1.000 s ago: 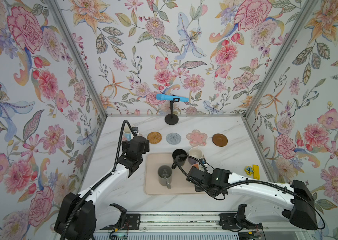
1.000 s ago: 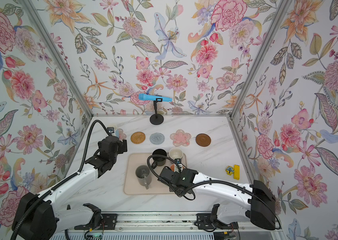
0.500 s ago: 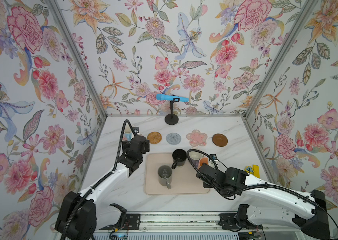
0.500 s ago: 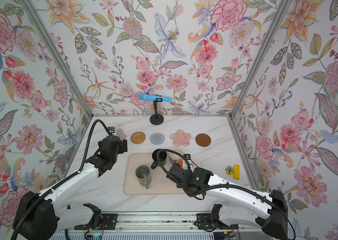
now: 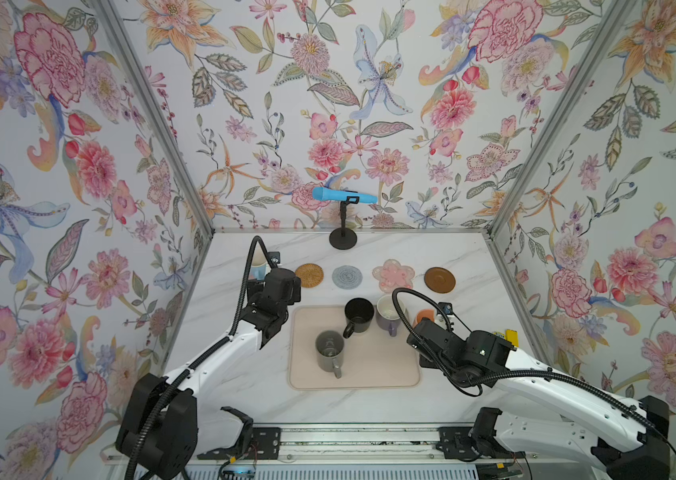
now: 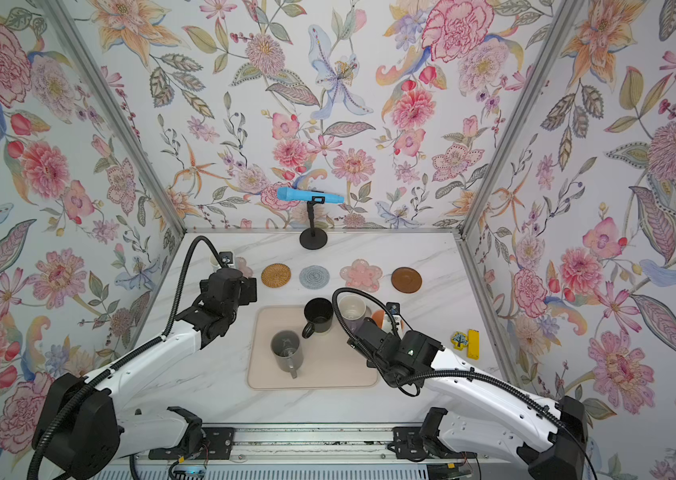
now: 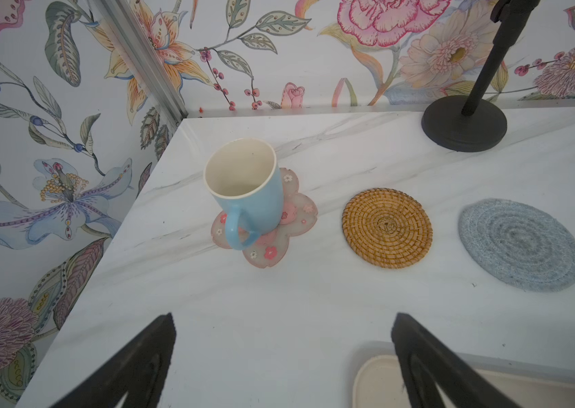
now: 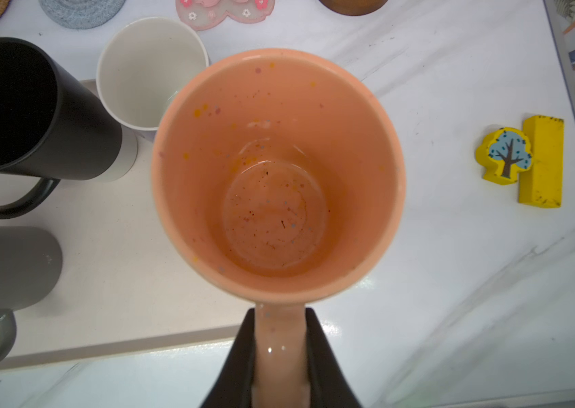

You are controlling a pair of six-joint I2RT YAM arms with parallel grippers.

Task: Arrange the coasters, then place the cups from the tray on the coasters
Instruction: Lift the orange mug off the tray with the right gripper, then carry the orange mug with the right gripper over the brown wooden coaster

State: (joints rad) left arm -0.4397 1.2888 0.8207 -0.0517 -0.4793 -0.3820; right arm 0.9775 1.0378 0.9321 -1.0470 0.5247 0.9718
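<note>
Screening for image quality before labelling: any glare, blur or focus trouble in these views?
Right wrist view: orange mug sharp, a small glint on the marble table beside the right gripper, marble nearest the camera smeared. Left wrist view: light blue mug crisp, left gripper dark and soft-edged. Both top views: even light, faint shadows, tray sharp.

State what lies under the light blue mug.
A pink flower-shaped coaster, petals showing around the light blue mug. The mug hides the coaster's middle.
</note>
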